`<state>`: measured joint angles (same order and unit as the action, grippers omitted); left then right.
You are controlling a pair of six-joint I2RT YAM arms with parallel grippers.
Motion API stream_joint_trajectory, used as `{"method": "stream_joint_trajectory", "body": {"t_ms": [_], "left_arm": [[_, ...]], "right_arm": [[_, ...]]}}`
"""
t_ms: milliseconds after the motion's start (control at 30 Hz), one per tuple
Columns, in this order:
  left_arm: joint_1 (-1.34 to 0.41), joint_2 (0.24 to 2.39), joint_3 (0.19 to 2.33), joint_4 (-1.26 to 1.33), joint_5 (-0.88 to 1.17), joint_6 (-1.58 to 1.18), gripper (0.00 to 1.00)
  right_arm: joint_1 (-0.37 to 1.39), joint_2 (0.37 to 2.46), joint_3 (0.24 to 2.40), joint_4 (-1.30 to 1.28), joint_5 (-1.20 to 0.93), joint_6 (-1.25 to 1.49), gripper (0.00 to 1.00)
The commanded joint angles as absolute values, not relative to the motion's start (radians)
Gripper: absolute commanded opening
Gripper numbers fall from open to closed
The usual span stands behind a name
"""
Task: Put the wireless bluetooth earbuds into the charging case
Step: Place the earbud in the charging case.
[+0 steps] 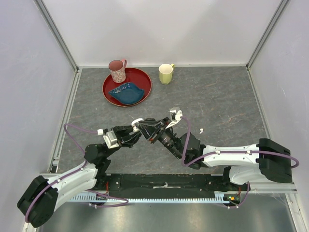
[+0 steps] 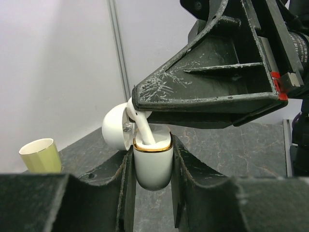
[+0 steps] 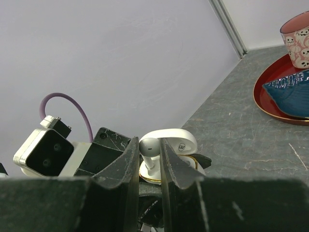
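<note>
1. At the back left of the grey table (image 1: 217, 96), a pink patterned mug (image 1: 117, 70) is standing on the far edge of a round red tray (image 1: 143, 79). A blue dish (image 1: 126, 93) is lying on the tray just in front of it.
2. Reaching in from the left, the left gripper (image 1: 136, 133) is squeezing the white charging case (image 2: 153, 166) between its 2 dark fingers (image 2: 96, 193). It is holding the case above the middle of the table. The case is sitting upright, its gold-edged mouth facing up and its rounded lid (image 2: 115, 129) hanging open to one side.
3. Meeting it from the right, the right gripper (image 1: 141, 126) is pinching 1 white earbud (image 3: 148, 147) between its nearly closed fingers (image 3: 123, 166). In the left wrist view the earbud's stem is pointing down into the open mouth of the case. The bulb end is sitting up between the fingertips.
4. Right of the tray, at the back wall, a pale yellow mug (image 1: 166, 73) is standing on its own.
5. Further right, a small white piece that looks like the second earbud (image 1: 201, 130) is lying on the bare table. It is well apart from both grippers and too small to show its shape.
</note>
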<state>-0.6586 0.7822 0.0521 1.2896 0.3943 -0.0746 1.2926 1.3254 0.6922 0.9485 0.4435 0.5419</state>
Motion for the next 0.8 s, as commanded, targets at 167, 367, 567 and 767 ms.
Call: {"method": "stream_joint_trajectory", "body": {"t_ms": [167, 367, 567, 767], "left_arm": [[-0.666, 0.775, 0.044, 1.450, 0.376, -0.100, 0.02], [-0.666, 0.770, 0.046, 1.456, 0.353, -0.103, 0.02], [-0.666, 0.769, 0.046, 1.457, 0.336, -0.103, 0.02], [-0.666, 0.767, 0.046, 1.460, 0.333, -0.103, 0.02]], "right_arm": [[1.308, 1.350, 0.695, 0.997, 0.442, 0.546, 0.00], [1.330, 1.332, 0.687, 0.959, 0.465, 0.503, 0.00], [1.350, 1.316, 0.689, 0.899, 0.456, 0.466, 0.00], [1.362, 1.307, 0.684, 0.873, 0.463, 0.453, 0.00]]}}
